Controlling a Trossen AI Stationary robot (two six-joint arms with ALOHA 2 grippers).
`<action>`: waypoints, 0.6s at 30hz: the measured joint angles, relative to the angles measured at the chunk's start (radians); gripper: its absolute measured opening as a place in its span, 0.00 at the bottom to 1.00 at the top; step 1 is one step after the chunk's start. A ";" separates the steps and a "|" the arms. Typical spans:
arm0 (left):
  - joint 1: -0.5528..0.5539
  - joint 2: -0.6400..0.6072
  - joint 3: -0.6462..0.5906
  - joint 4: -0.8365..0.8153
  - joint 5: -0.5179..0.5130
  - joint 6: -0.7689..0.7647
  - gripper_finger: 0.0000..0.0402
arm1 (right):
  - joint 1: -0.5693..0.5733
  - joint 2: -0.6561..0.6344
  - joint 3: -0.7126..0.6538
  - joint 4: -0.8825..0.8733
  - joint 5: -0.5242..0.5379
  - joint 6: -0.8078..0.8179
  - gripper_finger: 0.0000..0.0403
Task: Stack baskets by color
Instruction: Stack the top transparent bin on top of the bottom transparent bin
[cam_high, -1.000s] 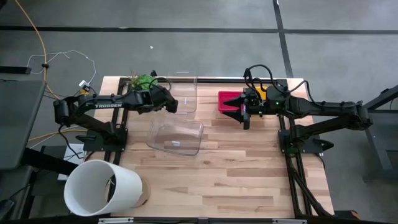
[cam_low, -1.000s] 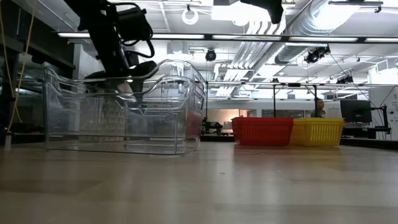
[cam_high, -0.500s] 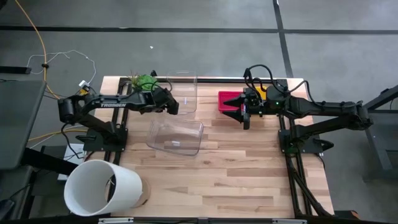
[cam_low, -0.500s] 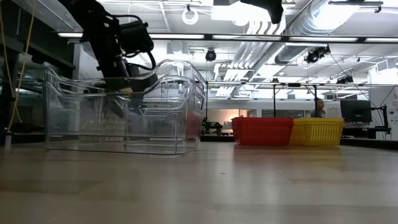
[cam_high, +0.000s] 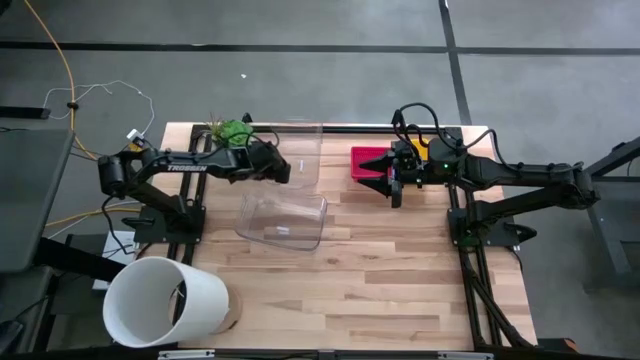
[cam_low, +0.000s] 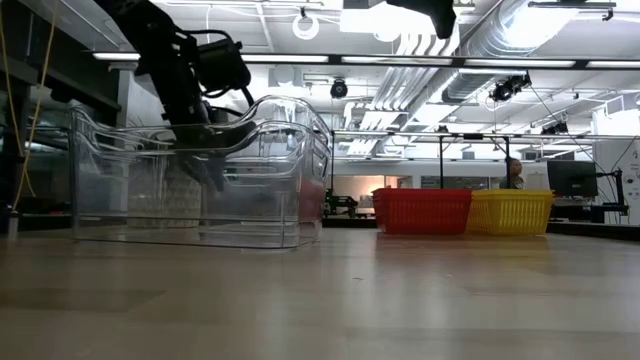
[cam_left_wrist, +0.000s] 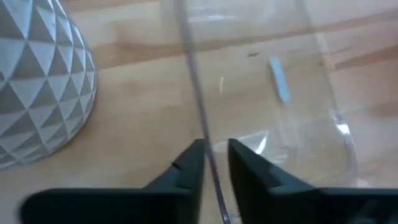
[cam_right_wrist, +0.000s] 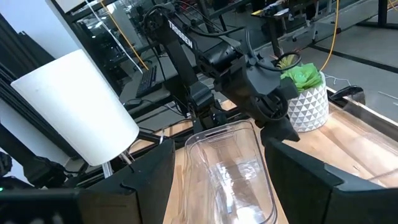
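The wooden surface (cam_high: 400, 270) carries everything. The largest thing on it is a white cylinder (cam_high: 165, 300) standing at the near left corner. Next come two clear bins. The front clear bin (cam_high: 283, 220) lies near the middle of the surface. The rear clear bin (cam_high: 303, 150) stands at the far edge, just beside a plant in a white faceted pot (cam_high: 230, 130).

The baskets sit at the far right of the surface. The red basket (cam_low: 422, 211) and the yellow basket (cam_low: 510, 212) stand side by side, touching, in the low view. From above the red basket and part of the yellow one show, next to the right arm, and neither basket is stacked on the other.

The left end effector (cam_left_wrist: 214, 168) is at the rear clear bin, its fingers (cam_left_wrist: 189, 174) drawn narrow on either side of the bin's thin wall, closing on it near the rim.

The right end effector (cam_high: 393, 187) hangs high over the red basket. Its fingers (cam_right_wrist: 143, 180) are spread wide with nothing between them.
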 joint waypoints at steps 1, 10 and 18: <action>0.000 -0.002 0.000 0.005 0.000 0.001 0.10 | 0.000 0.000 0.000 0.000 0.000 0.000 0.59; 0.000 -0.007 0.038 0.064 -0.020 0.054 0.01 | 0.000 0.000 0.000 0.000 0.000 0.005 0.59; 0.000 -0.104 0.141 0.065 -0.105 0.177 0.00 | 0.000 0.000 0.000 0.000 0.000 0.009 0.59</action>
